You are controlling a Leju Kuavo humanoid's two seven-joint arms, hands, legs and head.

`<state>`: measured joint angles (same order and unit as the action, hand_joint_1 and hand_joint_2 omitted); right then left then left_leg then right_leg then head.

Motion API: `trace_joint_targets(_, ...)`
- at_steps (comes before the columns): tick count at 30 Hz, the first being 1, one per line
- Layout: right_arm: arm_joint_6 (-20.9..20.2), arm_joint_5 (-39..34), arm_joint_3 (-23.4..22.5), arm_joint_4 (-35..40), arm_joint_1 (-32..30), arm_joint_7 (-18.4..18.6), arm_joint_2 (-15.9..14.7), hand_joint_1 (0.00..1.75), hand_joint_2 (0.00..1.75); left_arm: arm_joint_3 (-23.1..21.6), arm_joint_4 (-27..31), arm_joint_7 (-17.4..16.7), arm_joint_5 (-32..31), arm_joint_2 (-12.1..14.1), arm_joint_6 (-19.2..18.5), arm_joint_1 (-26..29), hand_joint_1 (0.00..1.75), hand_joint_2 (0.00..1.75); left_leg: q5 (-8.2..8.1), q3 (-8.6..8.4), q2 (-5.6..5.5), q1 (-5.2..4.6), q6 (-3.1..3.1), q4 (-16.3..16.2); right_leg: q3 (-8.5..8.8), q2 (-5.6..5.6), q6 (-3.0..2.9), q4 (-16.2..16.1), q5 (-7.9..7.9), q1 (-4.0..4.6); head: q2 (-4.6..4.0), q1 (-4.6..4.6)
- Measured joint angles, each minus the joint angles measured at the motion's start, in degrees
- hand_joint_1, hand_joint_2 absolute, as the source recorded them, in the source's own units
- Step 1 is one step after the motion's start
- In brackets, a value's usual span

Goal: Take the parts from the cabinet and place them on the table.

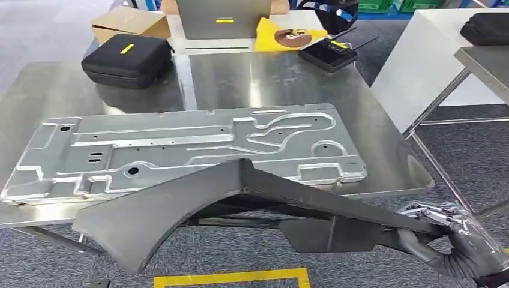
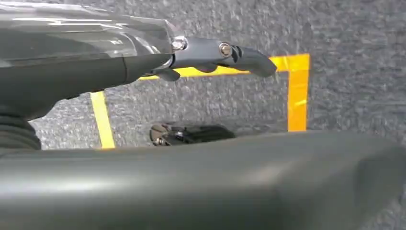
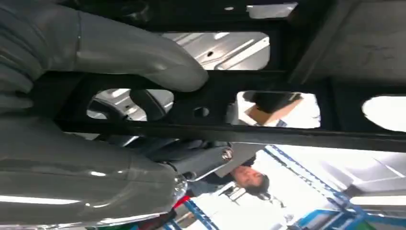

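Placement step: right hand (image 1: 465,240) fingers clamp the dark trim panel (image 1: 198,210), hovering over the desk (image 1: 384,138) near edge. Left hand (image 2: 143,62) fingers: open, empty. Next: carry farther, lower beside stamped metal plate (image 1: 180,147).

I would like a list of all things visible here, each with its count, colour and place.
stamped metal panel: one, silver, flat on the steel table.
dark part: one, dark grey, held at the table's near edge, over the panel's front.
black case: one, black with yellow tag, far left of table.
cardboard box: one, brown, behind the case.
yellow tape: floor marking, below the part.
right hand: one, silver-grey, grips the part's right end.
left hand: one, grey, above the floor tape.
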<state>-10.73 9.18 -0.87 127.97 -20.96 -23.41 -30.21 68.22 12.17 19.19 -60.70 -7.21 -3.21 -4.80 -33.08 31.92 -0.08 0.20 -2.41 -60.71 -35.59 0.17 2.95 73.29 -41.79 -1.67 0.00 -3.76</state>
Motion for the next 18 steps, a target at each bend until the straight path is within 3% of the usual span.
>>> trace_joint_targets(1, -0.11, 0.0, 0.0, 0.0, -0.01, 0.0, 0.02, 1.75, 1.75, 0.02, 0.0, 0.0, -0.02, 0.0, -0.02, 0.03, 0.0, 1.75, -0.38, -0.44, 0.0, -0.03, -0.05, 0.0, -2.35, 0.0, 0.1, 3.12, -0.22, 0.0, 0.0, 0.0)
trace_joint_targets(2, -0.18, 0.0, 0.0, -0.02, 0.01, 0.0, 0.04, 1.75, 1.75, 0.04, 0.0, 0.02, 0.0, 0.0, -0.02, 0.05, 0.0, 1.75, -0.77, -0.98, -0.03, -0.02, -0.05, 0.0, -3.63, -0.01, 0.23, 3.67, 1.04, -0.01, 0.0, 0.0)
trace_joint_targets(3, -0.24, 0.0, -0.02, -0.02, 0.07, 0.0, 0.11, 1.75, 1.75, 0.07, 0.0, 0.02, 0.0, 0.0, -0.02, 0.08, 0.0, 1.75, -1.34, -1.79, -0.11, 0.02, -0.01, 0.0, -3.51, -0.02, 0.29, 1.42, 4.15, -0.02, 0.0, 0.0)
trace_joint_targets(5, -0.55, 0.07, -0.02, -0.02, 0.29, -0.02, 0.24, 1.75, 1.75, 0.07, 0.0, 0.09, 0.02, 0.0, -0.02, 0.06, 0.0, 1.75, -2.62, -3.63, -0.19, 0.06, 0.39, -0.01, -0.84, -0.08, 0.21, -7.97, 11.42, -0.03, 0.0, 0.02)
trace_joint_targets(7, -0.88, 0.11, 0.0, -0.18, 0.4, -0.09, 0.44, 1.75, 1.75, 0.11, 0.0, 0.2, 0.02, 0.0, -0.02, -0.12, 0.0, 1.75, -3.48, -4.01, -0.25, -0.28, 1.2, -0.09, -0.08, -0.16, -0.35, -9.57, 11.13, 0.51, -0.02, 0.0)
trace_joint_targets(8, -0.92, 0.22, -0.04, -0.17, 0.62, -0.09, 0.42, 1.75, 1.75, 0.11, 0.0, 0.22, 0.02, 0.0, -0.06, -0.16, 0.0, 1.75, -3.53, -3.76, -0.17, -0.21, 1.37, 0.02, 0.37, -0.19, -1.09, -10.79, 9.66, 0.51, 0.0, 0.09)
trace_joint_targets(10, -0.92, 0.22, -0.09, -0.17, 0.63, -0.11, 0.57, 1.75, 1.75, 0.11, 0.0, 0.22, 0.02, 0.0, -0.17, -0.1, 0.0, 1.75, -3.55, -4.15, -0.05, -0.21, 1.71, 0.88, 0.27, 0.06, -1.58, -10.8, 9.48, 0.55, 0.0, 0.0)
trace_joint_targets(12, -0.94, 0.18, -0.2, -0.17, 0.9, -0.11, 0.66, 1.75, 1.75, 0.11, 0.0, 0.26, 0.02, 0.0, -0.17, -0.38, 0.0, 1.75, -4.34, -4.17, -0.05, -0.21, 2.43, -0.08, 1.22, -0.03, -2.13, -11.68, 9.29, -0.01, 0.0, -0.02)
trace_joint_targets(13, -0.94, 0.09, -0.24, -0.17, 1.17, -0.11, 0.7, 1.75, 1.75, 0.11, 0.0, 0.26, 0.02, -0.02, -0.2, -0.52, 0.0, 1.75, -5.33, -2.67, -0.05, -0.09, 2.71, -2.66, 1.63, -0.2, -2.57, -11.82, 9.01, -0.04, 0.0, 0.0)
trace_joint_targets(15, -0.99, -0.17, -0.44, -0.17, 1.45, -0.13, 0.72, 1.75, 1.75, 0.11, 0.0, 0.26, 0.02, 0.0, -0.19, -0.47, 0.0, 1.75, -8.26, 3.06, -0.05, 0.12, 3.15, -11.81, 2.32, -0.36, -2.85, -11.86, 8.33, -0.04, 0.0, 0.0)
trace_joint_targets(16, -1.14, -0.24, -0.5, -0.17, 1.53, -0.11, 0.72, 1.75, 1.75, 0.11, 0.0, 0.26, 0.02, 0.0, -0.22, -0.26, 0.0, 1.75, -8.77, 5.54, -0.05, 0.13, 3.21, -15.22, 2.72, -0.33, -2.89, -11.86, 7.99, -0.04, 0.0, -0.02)
trace_joint_targets(17, -1.25, -0.28, -0.68, -0.17, 1.68, -0.09, 0.72, 1.75, 1.75, 0.11, 0.0, 0.26, 0.02, 0.0, -0.26, -0.06, 0.0, 1.75, -7.62, 7.12, -0.05, 0.12, 3.19, -16.34, 3.31, -0.24, -2.85, -11.86, 7.59, -0.04, 0.0, -0.02)
trace_joint_targets(18, -1.29, -0.35, -0.89, -0.17, 1.89, -0.07, 0.72, 1.75, 1.75, 0.13, 0.0, 0.26, 0.02, 0.0, -0.24, 0.01, 0.0, 1.75, -5.3, 7.36, -0.05, 0.11, 3.06, -14.99, 3.99, -0.14, -2.81, -11.86, 7.1, -0.04, 0.0, -0.02)
